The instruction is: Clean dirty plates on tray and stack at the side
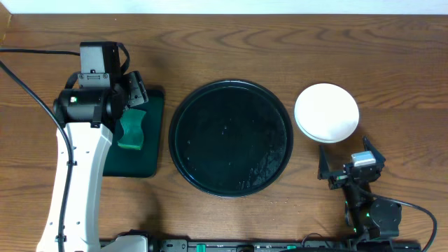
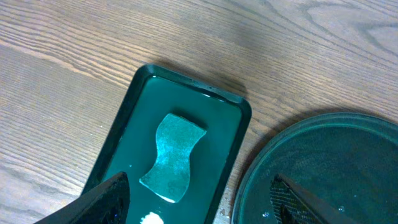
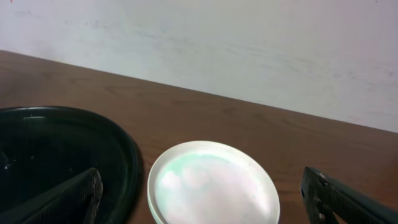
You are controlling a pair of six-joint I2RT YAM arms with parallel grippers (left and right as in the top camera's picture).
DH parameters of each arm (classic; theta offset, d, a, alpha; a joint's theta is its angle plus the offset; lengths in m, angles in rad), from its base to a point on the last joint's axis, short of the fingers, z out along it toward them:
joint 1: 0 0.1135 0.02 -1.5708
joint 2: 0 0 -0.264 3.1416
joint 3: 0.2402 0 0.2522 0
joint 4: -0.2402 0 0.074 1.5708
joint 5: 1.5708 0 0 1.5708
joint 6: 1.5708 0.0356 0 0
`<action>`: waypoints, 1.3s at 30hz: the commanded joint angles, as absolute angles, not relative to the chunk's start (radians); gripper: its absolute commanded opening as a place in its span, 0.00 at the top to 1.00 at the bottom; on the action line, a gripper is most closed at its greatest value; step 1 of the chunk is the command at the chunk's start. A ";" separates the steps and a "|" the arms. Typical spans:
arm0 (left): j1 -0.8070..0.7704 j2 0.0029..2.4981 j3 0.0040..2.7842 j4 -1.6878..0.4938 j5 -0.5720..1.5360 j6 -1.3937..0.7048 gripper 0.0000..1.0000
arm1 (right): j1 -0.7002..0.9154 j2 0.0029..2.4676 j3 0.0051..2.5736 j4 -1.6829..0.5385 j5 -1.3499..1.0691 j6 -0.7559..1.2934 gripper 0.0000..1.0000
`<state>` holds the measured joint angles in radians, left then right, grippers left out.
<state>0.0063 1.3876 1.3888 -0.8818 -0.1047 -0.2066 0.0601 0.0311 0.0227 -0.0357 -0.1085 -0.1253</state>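
1. Overhead: the tray [image 1: 231, 138] lies at the middle of the bench [image 1: 231, 35] with no plate on it, only wet glints on its black floor. The plates [image 1: 326, 112] sit stacked on the bench just right of the tray's far-right rim, apart from it. They lie flat and face up; being round, they have no long axis. A lower rim peeks out at the near-left edge, so the stack is slightly off-centre. I cannot count the plates. The right tool [image 1: 348, 165] stands wide just near of the stack, holding nothing. The left arm [image 1: 77, 161] reaches over a dark green tray [image 1: 150, 150] that holds a sponge [image 1: 131, 131].

2. Left wrist: the left tool [image 2: 199, 193] is spread wide and empty, above the sponge. One jaw is over the green tray and the other over the black tray's left rim.

3. Right wrist: the top plate shows a faint mint tint and no clear smear. The right tool's jaws stand just near of it, not touching.

4. Judgement: the work looks finished or nearly so. The main risk is the right tool clipping the stack if it swings far or left, which could slide the offset top plate. The left jaw could also catch the black tray's rim and shove it toward the plates.
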 commanded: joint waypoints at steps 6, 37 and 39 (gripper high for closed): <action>0.009 1.391 1.392 -0.881 -0.113 -0.212 0.27 | 0.054 0.005 0.005 -0.065 -0.112 -0.124 0.01; 0.010 1.382 1.392 -0.881 -0.121 -0.212 0.27 | 0.054 0.007 0.006 -0.065 -0.109 -0.109 0.01; 0.010 1.343 1.391 -0.875 -0.120 -0.212 0.27 | 0.054 0.007 0.006 -0.065 -0.109 -0.109 0.01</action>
